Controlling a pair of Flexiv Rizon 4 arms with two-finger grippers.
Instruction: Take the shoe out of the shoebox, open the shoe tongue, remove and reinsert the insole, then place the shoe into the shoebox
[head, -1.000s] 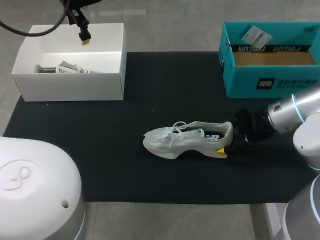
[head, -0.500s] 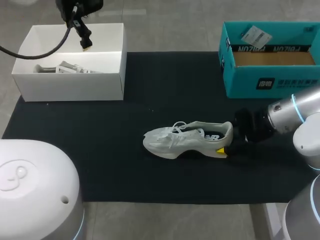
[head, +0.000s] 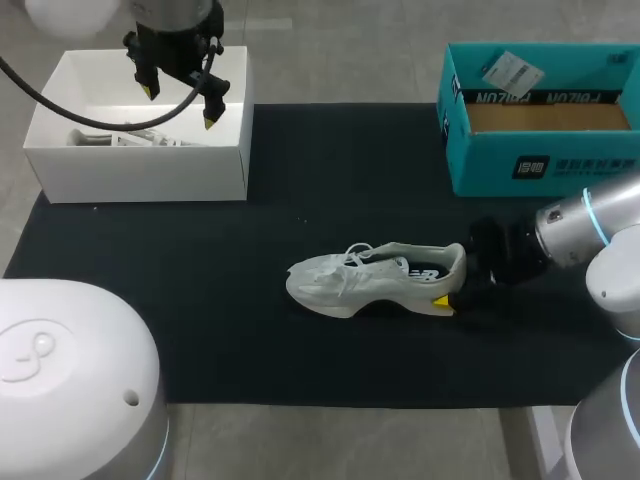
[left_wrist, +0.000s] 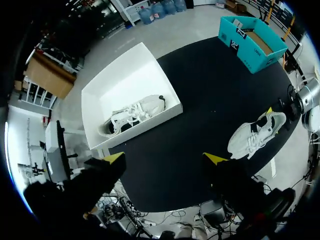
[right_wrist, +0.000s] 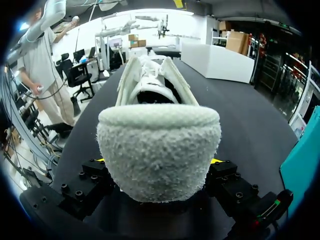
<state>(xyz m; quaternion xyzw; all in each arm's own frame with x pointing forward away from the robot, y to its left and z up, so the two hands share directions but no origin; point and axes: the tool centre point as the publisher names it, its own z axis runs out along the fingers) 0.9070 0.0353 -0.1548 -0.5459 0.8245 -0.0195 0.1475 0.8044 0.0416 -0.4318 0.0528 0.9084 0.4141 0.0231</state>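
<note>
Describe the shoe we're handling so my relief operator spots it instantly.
On the black mat, look near the middle, between the white box and the teal box. The white shoe lies there, heel in the right claw. The other shoe sits inside the white box.

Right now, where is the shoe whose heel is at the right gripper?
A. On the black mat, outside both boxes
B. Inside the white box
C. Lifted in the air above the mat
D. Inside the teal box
A: the shoe rests on its sole on the black mat, heel between the fingers of the right gripper, apart from the white box and the teal box.
</note>
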